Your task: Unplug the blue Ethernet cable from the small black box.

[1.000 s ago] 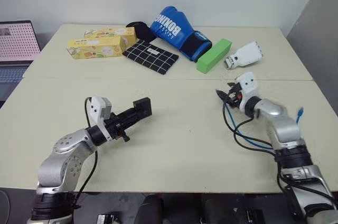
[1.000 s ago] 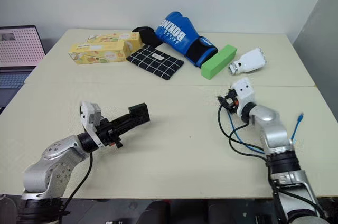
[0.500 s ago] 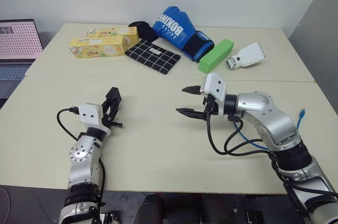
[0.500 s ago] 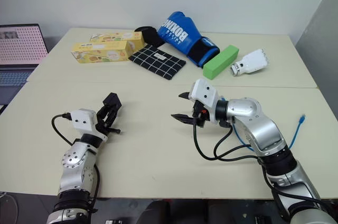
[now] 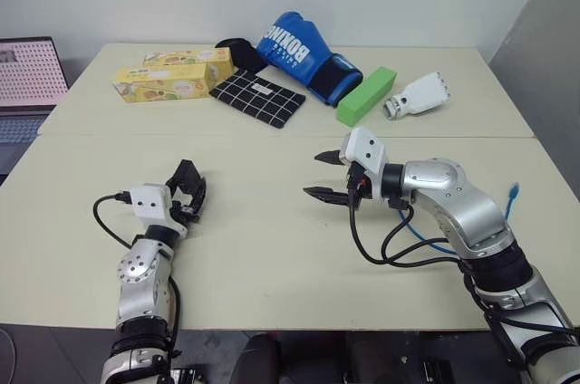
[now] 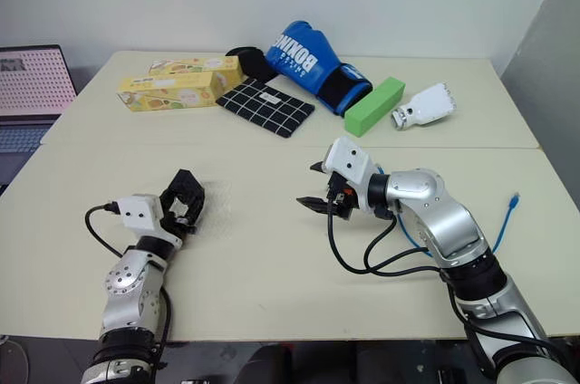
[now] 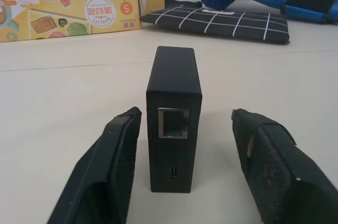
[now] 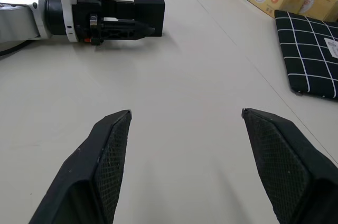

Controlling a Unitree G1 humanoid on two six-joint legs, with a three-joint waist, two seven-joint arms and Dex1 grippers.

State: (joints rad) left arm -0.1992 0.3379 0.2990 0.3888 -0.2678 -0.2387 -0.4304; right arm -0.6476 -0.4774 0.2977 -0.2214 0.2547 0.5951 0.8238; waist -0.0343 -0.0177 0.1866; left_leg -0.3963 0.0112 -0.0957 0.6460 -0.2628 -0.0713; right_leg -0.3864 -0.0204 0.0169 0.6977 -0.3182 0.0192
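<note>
The small black box [image 7: 174,76] stands on its edge on the table, its empty port facing my left wrist. My left gripper [image 5: 188,187] is open around it, one finger [image 7: 113,150] on each side with a gap to the box. The right wrist view shows the same box [image 8: 149,8] at that gripper's tip. My right gripper [image 5: 313,174] hovers open over the middle of the table with nothing in it. The blue Ethernet cable [image 5: 412,232] lies loose under my right arm, and its plug [image 5: 514,192] rests free near the table's right edge.
Along the back of the table [image 5: 272,248] lie two yellow cartons [image 5: 168,81], a black white-checked cloth [image 5: 258,99], a blue boxing glove [image 5: 299,49], a green block [image 5: 367,94] and a white device [image 5: 419,94]. A laptop [image 5: 27,76] sits off to the left.
My left gripper has swung left and down, set the box on the table and opened. My right gripper came in from the right to the table's middle, staying open.
</note>
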